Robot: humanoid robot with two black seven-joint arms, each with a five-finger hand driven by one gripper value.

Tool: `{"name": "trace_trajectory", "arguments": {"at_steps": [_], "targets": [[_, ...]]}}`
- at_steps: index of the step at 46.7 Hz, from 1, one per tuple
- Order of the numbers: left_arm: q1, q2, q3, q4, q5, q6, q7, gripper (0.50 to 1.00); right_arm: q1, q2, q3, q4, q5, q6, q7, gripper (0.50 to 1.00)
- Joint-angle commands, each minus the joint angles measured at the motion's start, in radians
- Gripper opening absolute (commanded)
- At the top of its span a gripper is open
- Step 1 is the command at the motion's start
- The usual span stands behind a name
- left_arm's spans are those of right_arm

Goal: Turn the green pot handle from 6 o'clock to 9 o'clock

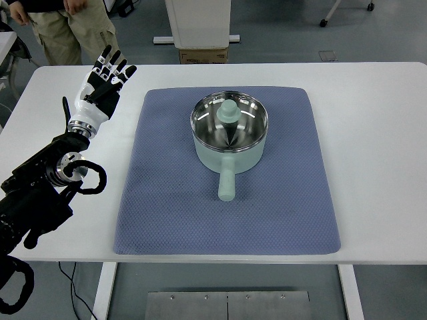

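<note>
A pale green pot [229,148] with a shiny metal inside stands near the middle of a blue-grey mat [167,200]. Its green handle [227,184] points straight toward me, at 6 o'clock. A green knob [229,112] shows inside the pot's rim. My left hand [105,80] hovers over the white table left of the mat, well apart from the pot, fingers spread and holding nothing. The right arm does not show.
The white table [373,133] carries the mat. A person in beige trousers [73,33] stands behind the far left corner. A white cabinet base [200,27] and a cardboard box [203,55] stand beyond the far edge.
</note>
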Motion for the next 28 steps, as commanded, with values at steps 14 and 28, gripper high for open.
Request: {"name": "trace_trajectory", "arguments": {"at_steps": [14, 28], "targets": [[0.0, -0.001, 0.0, -0.001, -0.001, 0.002, 0.001, 1.0, 0.0, 0.0, 0.0, 0.0, 0.0, 0.0, 0.0, 1.0], [0.0, -0.001, 0.0, -0.001, -0.001, 0.002, -0.001, 1.0, 0.0, 0.0, 0.0, 0.0, 0.0, 0.0, 0.0, 1.0]]}}
